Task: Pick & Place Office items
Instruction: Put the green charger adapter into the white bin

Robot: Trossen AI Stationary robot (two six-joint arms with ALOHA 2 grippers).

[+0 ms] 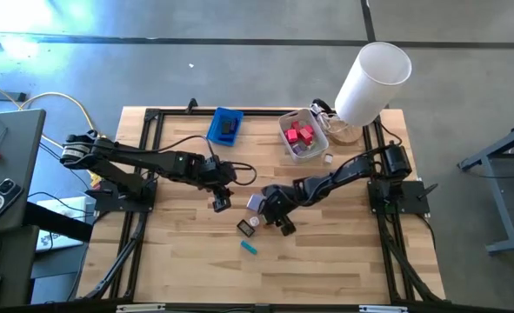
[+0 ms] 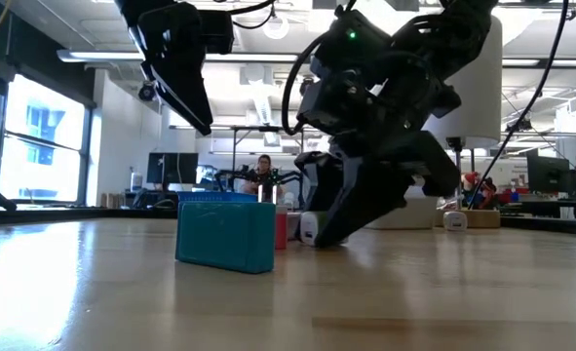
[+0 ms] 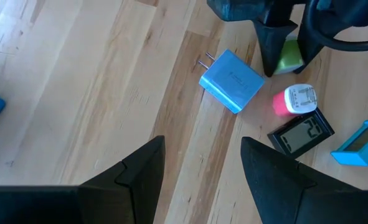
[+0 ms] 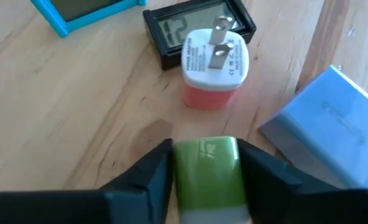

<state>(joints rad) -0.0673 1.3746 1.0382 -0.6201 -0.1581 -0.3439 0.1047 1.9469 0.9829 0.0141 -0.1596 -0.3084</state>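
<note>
— Status of right gripper (image 4: 205,177)?
— Down at mid-table, clamped on green plug block (image 4: 207,168) (fingers on both sides), just beside pink-and-white charger (image 4: 213,65), black display (image 4: 196,25), pale blue charger (image 3: 231,81).
— Left gripper (image 3: 202,168)?
— Hovering nearby, jaws apart, holding nothing. Teal block (image 1: 250,247) farther front.

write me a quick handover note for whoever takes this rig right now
Right gripper: down at the table centre, fingers on either side of a green block.
Left gripper: open, empty, hovering over bare wood near the blue charger.
Beside them on the table: pink-and-white plug, black display, teal piece.
Done: red and pink pieces lie in the translucent bin.
Left: green block, then those four. Blue tray sits at the back.
</note>
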